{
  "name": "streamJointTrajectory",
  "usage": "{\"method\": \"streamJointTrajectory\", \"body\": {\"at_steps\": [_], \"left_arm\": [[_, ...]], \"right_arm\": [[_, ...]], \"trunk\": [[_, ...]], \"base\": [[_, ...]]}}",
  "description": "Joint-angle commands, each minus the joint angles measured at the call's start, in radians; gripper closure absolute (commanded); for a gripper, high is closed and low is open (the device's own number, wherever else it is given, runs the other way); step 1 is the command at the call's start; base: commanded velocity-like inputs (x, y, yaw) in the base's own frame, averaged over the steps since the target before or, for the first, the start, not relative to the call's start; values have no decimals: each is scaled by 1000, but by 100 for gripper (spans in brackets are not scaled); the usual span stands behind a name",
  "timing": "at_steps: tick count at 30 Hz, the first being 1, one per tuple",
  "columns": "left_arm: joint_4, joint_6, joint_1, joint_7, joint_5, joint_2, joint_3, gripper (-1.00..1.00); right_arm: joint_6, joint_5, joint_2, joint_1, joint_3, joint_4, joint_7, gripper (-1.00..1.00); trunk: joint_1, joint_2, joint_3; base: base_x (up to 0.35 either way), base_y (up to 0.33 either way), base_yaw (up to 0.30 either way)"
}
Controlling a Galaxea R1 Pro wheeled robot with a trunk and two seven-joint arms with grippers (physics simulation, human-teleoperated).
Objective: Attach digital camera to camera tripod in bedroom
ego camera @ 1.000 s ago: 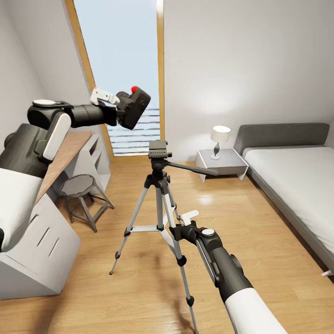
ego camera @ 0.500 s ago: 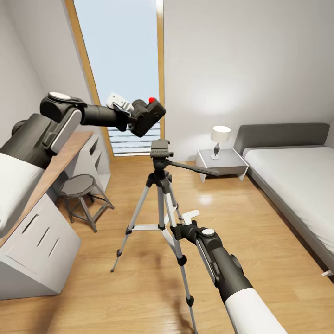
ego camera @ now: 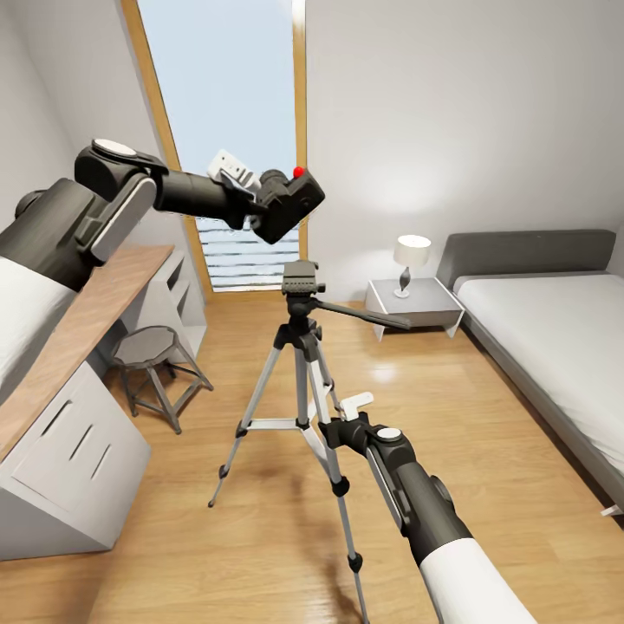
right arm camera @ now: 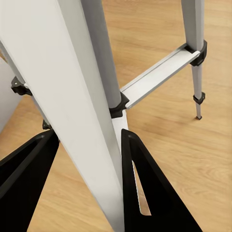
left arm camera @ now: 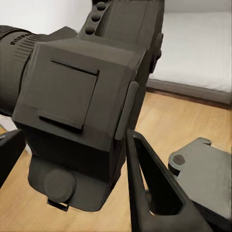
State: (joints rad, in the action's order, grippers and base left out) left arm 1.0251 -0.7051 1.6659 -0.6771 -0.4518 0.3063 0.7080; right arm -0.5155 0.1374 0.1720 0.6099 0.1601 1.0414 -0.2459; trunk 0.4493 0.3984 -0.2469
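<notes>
- Because our right gripper [ego camera: 334, 426] is clamped on one silver telescopic leg of the tall camera tripod [ego camera: 299, 364], a sideways pull from that arm could tip or drag the stand on the light wood floor [ego camera: 485, 451] and shift the mounting plate out from under the payload.
- From the right wrist view, we see the black fingers [right arm camera: 145, 188] flanking the leg [right arm camera: 72, 96] and closed against it; the forearm reaches forward and low from the near right.
- If we lower too fast or off-centre, the small black chunky digital camera [ego camera: 286, 201] could strike the edge of the black tripod head [ego camera: 300, 279] or its long pan handle [ego camera: 364, 314] and twist in the grasp.
- Our left gripper [ego camera: 251, 204] grips the camera body; the left wrist view shows one finger [left arm camera: 154, 193] pressed alongside the housing [left arm camera: 82, 111].
- We hold the left arm raised and extended across from the left, with the camera tilted, red button up, above and apart from the head.
- Beyond stand a grey low bed [ego camera: 555, 329] and a tall window [ego camera: 225, 113].
</notes>
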Motion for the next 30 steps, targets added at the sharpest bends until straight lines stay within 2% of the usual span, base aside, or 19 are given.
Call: {"method": "streamJointTrajectory", "body": {"at_steps": [1,6,9,10,11,16,18,24,30], "left_arm": [[-2,-2,13,1,-27,3,5,100],[0,4,31,0,-60,12,10,100],[7,6,35,-1,-66,19,11,100],[1,0,40,-7,-59,13,17,100],[-4,-7,46,-13,-54,7,22,100],[-33,-38,73,-41,-28,-18,25,100],[-33,-37,67,-52,-10,-6,16,100],[0,-13,33,-31,-33,27,9,100],[22,-10,24,-59,-59,61,5,100]], "right_arm": [[-1,47,0,1,-3,-20,-6,100],[-1,47,0,1,-4,-20,-6,100],[-1,47,0,1,-3,-20,-6,100],[-2,16,3,1,-1,-4,-1,100],[-2,10,3,1,-1,-7,0,100],[-3,6,3,1,-1,-8,-1,100],[-4,7,3,2,-2,-8,-2,100],[-4,8,3,2,-1,-8,-3,100],[-4,8,2,2,-1,-9,-3,100]], "trunk": [[1,2,-2],[1,2,-2],[1,2,-2],[1,2,-2],[1,2,-2],[1,2,-2],[1,2,-2],[1,2,-2],[1,2,-2]], "base": [[0,0,0],[0,0,0],[0,0,0],[0,0,0],[0,0,0],[0,0,0],[0,0,0],[0,0,0],[0,0,0]]}}
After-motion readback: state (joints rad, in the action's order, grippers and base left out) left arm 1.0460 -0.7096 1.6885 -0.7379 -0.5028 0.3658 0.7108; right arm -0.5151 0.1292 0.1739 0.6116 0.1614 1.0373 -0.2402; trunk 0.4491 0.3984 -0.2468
